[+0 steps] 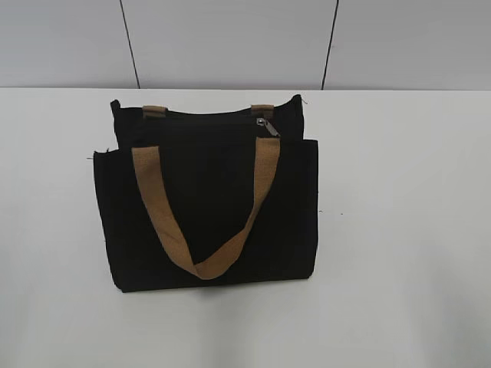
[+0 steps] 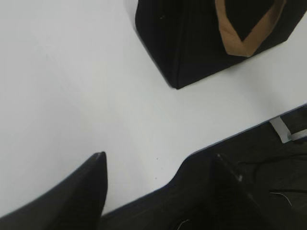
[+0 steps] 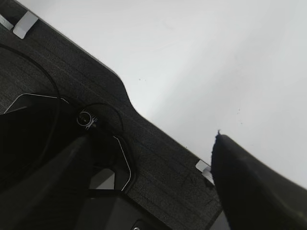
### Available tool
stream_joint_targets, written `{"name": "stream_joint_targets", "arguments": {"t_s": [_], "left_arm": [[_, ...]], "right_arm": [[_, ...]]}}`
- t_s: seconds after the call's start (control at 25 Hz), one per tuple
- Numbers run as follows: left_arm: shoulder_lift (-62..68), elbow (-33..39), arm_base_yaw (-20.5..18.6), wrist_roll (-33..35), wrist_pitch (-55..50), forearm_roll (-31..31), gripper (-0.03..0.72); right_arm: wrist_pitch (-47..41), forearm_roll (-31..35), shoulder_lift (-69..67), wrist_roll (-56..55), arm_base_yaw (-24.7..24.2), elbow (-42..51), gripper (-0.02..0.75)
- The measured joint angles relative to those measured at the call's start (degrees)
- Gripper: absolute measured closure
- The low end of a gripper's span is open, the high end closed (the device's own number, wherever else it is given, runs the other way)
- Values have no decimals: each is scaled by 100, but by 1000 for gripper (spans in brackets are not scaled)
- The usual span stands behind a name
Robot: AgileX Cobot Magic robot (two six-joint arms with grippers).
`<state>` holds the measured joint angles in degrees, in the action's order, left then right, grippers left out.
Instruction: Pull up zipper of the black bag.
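Note:
The black bag (image 1: pixel 207 207) stands on the white table (image 1: pixel 399 230) in the exterior view, its tan handle (image 1: pixel 203 222) hanging down the front. The silver-grey zipper pull (image 1: pixel 267 125) sits on the zip line at the top right of the bag. The bag's lower corner also shows in the left wrist view (image 2: pixel 192 38). Neither gripper shows in the exterior view. My left gripper (image 2: pixel 158 177) is open and empty over the table's front edge, well short of the bag. My right gripper (image 3: pixel 148 163) is open and empty over the table's edge; the bag is out of its view.
A white wall with dark seams (image 1: pixel 330 42) stands behind the table. Dark floor with cables (image 3: pixel 43 96) lies past the table's front edge. Bare white tabletop (image 2: pixel 72 86) surrounds the bag.

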<state>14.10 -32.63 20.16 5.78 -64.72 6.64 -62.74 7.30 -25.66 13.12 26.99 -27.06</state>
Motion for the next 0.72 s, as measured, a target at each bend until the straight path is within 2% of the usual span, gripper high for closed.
{"name": "stream_joint_targets", "arguments": {"t_s": [0.16, 0.72], "left_arm": [[6, 133, 0, 287, 285, 199, 191], [0, 151, -46, 325, 336, 231, 193]], "right_arm": [[-1, -32, 0, -123, 0, 2, 151], [6, -67, 0, -146, -19, 2, 151]]}}
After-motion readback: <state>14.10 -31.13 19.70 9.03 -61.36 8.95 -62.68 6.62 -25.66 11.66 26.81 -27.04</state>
